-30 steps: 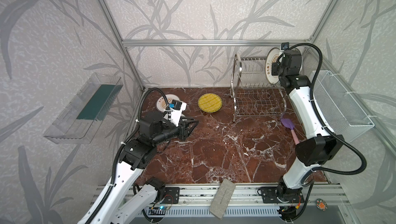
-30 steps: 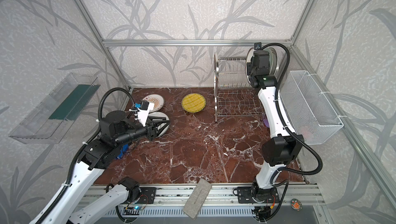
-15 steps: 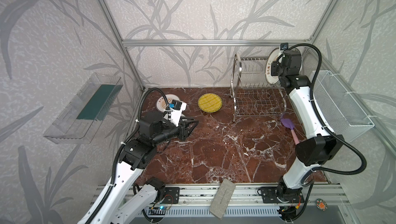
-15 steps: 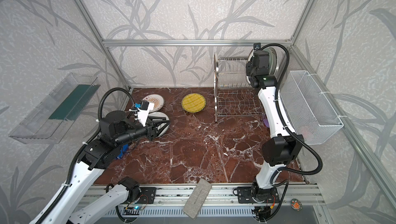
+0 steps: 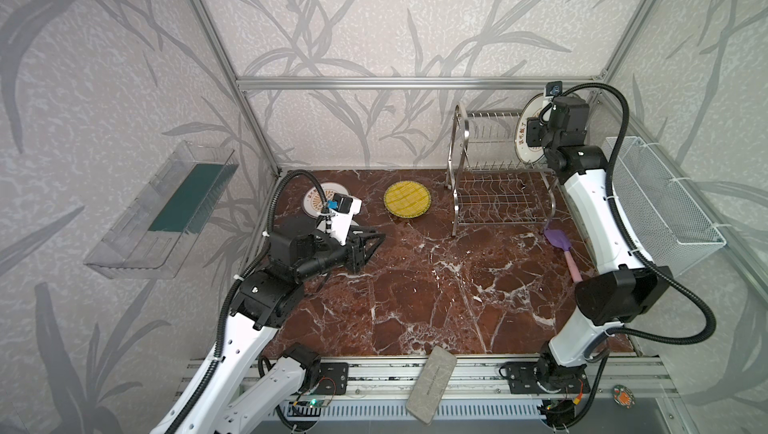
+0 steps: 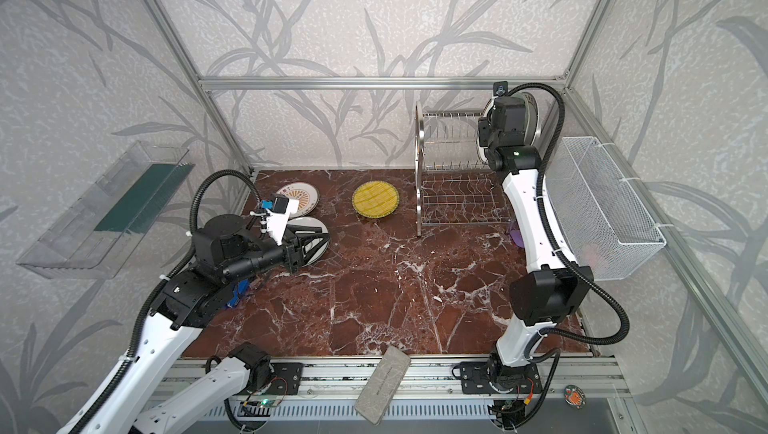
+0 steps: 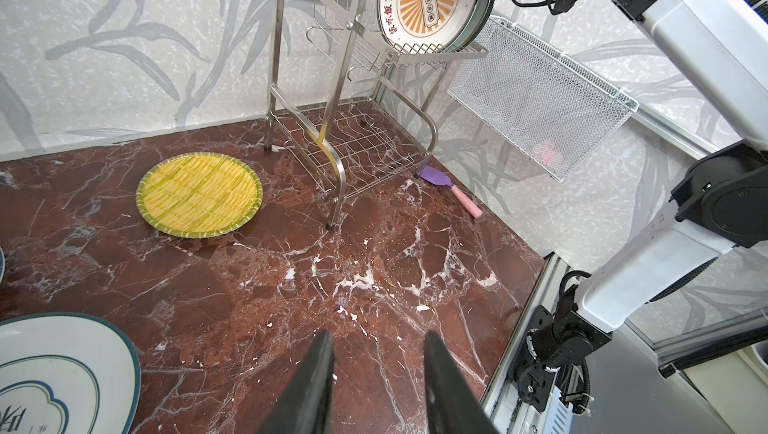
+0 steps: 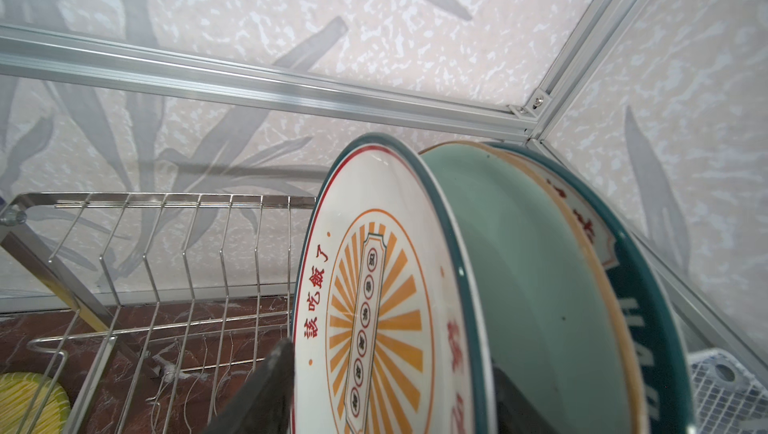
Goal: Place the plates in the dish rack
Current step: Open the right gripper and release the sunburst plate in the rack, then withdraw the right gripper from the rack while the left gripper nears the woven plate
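The white round ceramic plate with the orange sunburst [image 8: 374, 307] stands on edge at the right end of the upper tier of the shiny two-tier steel wire dish rack [image 5: 498, 187]. The right gripper [image 8: 390, 357] straddles its rim, one finger [image 8: 266, 386] against the printed face and one behind. Whether the pads press the plate cannot be told.

Only the right wrist view shows what stands behind it: a mint-green plate [image 8: 519, 286], then a plate with a broad dark teal band [image 8: 636, 307], packed close together. In both top views the right arm's wrist covers most of these. The left wrist view shows the sunburst plate [image 7: 424, 0] tilted, with the lower tier bare.

Three more plates lie flat on the dark red marble table [image 5: 415, 286]. A small yellow ribbed plate [image 5: 407, 199] sits just left of the rack. A second sunburst plate [image 6: 299, 199] lies near the back left corner. A white plate with a thin teal rim [image 7: 62, 369] lies partly under the left arm in a top view. The left gripper [image 7: 379, 338] hovers over bare marble, jaws moderately apart and holding nothing.

A purple spatula with a pink handle [image 5: 561, 247] lies by the rack's front right foot, partly hidden by the right arm. A white mesh basket [image 5: 660, 203] hangs on the right wall, a clear plastic tray [image 5: 166, 212] on the left.
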`<move>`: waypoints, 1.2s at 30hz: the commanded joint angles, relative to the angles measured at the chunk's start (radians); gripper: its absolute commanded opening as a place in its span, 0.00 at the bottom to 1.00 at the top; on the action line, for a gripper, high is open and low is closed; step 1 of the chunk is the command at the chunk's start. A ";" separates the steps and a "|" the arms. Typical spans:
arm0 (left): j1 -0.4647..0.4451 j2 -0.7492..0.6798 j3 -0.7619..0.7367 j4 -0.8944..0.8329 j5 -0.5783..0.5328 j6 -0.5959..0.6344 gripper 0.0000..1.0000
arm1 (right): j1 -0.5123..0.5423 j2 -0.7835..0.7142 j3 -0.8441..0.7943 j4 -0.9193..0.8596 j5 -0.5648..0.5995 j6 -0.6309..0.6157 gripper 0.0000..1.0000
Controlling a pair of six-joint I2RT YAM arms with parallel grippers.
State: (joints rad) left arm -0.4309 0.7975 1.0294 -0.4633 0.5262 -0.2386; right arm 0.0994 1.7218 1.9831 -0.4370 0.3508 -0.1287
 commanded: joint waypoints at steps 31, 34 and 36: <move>0.001 -0.002 -0.026 -0.001 -0.179 -0.046 0.38 | 0.045 -0.337 -0.150 -0.044 -0.315 0.165 0.79; 0.001 0.018 -0.034 -0.003 -0.200 -0.058 0.38 | 0.060 -0.396 -0.288 0.017 -0.317 0.195 0.79; 0.001 0.041 -0.039 -0.012 -0.225 -0.071 0.37 | 0.078 -0.436 -0.391 0.060 -0.298 0.208 0.79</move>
State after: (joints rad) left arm -0.4309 0.8158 1.0080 -0.4618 0.3470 -0.2905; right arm 0.1593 1.3338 1.6726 -0.4656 0.0536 0.0380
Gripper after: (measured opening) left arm 0.375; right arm 0.793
